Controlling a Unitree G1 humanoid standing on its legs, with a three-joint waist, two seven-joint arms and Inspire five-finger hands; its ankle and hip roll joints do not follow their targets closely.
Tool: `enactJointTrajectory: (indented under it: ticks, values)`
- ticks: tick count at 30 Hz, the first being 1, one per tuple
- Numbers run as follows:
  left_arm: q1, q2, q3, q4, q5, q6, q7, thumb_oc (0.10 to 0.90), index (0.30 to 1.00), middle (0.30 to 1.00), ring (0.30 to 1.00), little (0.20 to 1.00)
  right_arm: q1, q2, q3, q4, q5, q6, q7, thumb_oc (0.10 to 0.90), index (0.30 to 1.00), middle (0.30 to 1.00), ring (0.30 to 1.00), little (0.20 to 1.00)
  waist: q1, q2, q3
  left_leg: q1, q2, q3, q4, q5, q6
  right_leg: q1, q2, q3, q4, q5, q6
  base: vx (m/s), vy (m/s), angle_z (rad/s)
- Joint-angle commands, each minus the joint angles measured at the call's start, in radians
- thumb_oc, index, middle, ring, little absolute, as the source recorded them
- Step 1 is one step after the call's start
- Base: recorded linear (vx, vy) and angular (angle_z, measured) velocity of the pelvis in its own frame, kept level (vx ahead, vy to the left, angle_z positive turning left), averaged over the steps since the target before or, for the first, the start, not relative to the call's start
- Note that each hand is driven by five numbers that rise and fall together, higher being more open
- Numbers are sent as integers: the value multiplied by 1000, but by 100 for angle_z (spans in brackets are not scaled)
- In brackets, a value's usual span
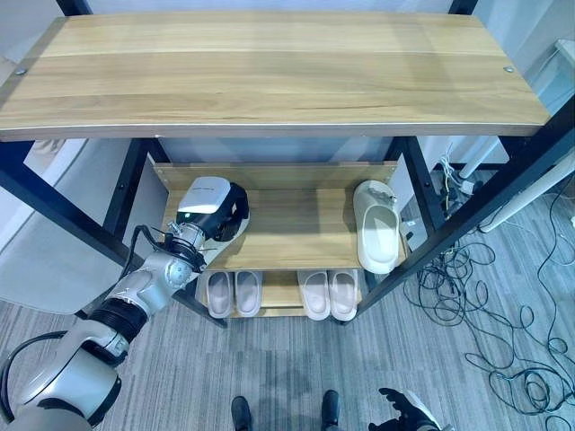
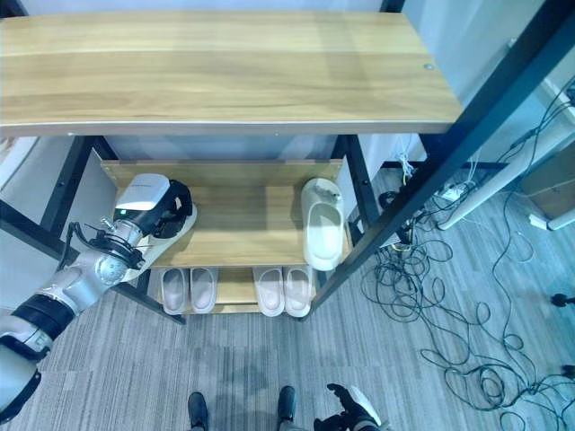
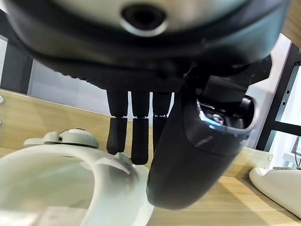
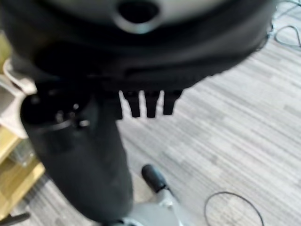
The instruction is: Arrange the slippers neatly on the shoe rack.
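L hand (image 1: 214, 208) sits on the rack's (image 1: 269, 233) mid shelf, left end, fingers (image 3: 133, 136) curled, tips over a slipper (image 3: 70, 183); I see that only via L wrist cam. From the head cams the hand covers most of it. 2nd slipper (image 1: 377, 229) lies at the shelf's right end. Two pairs (image 1: 278, 292) on bottom shelf. R hand (image 1: 404, 415) low, relaxed open.
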Motion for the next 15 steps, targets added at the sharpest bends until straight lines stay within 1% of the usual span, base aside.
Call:
enactJointTrajectory:
  ticks: [1, 6, 8, 11, 12, 14, 15]
  values:
    - [-98, -7, 76, -14, -46, -45, 39, 400, 300, 300, 300, 300, 25, -16, 12, -11, 14, -12, 0, 800, 900, 900, 900, 900, 11, 3, 2, -100, -56, 9, -5, 51, -10, -110, -12, -16, 58, 20, 115, -21, -4, -7]
    - [-79, -17, 106, -63, -68, -51, 54, 400, 300, 300, 300, 300, 20, -17, 10, -12, 12, -10, -4, 800, 900, 900, 900, 900, 16, 12, 9, -98, -54, 17, -5, 52, -11, -113, -13, -13, 60, 21, 116, -7, -12, -5]
    - [-68, -17, 122, -88, -82, -59, 59, 800, 900, 900, 900, 900, 23, -18, 7, -14, 11, -10, -6, 800, 900, 900, 900, 900, 17, 17, 12, -95, -55, 18, -5, 52, -11, -112, -13, -12, 60, 21, 116, 0, -4, -2]
    - [-40, -7, 157, -162, -109, -74, 62, 800, 900, 900, 900, 900, 21, -16, 3, 1, 11, -5, -8, 800, 900, 900, 900, 900, 24, 25, 15, -91, -56, 18, -5, 52, -11, -108, -12, -11, 60, 19, 115, 0, 0, 0]
    - [-39, -7, 159, -164, -109, -73, 61, 800, 900, 900, 900, 900, 20, -16, 4, 1, 11, -5, -8, 800, 900, 900, 900, 900, 23, 25, 15, -90, -56, 19, -5, 52, -11, -108, -12, -10, 60, 19, 115, 0, 0, 0]
    - [-23, 11, 175, -209, -114, -82, 54, 800, 900, 900, 900, 900, 20, -16, -3, 1, 13, -5, -8, 800, 900, 900, 900, 900, 27, 28, 16, -87, -54, 17, -5, 50, -11, -107, -12, -11, 59, 19, 114, 0, 0, 0]
    - [-10, 38, 185, -254, -109, -94, 45, 800, 900, 900, 900, 900, 20, -16, -7, 5, 14, -5, -8, 800, 900, 900, 900, 900, 31, 31, 14, -82, -53, 17, -5, 49, -12, -103, -13, -13, 59, 18, 115, 0, 0, 0]
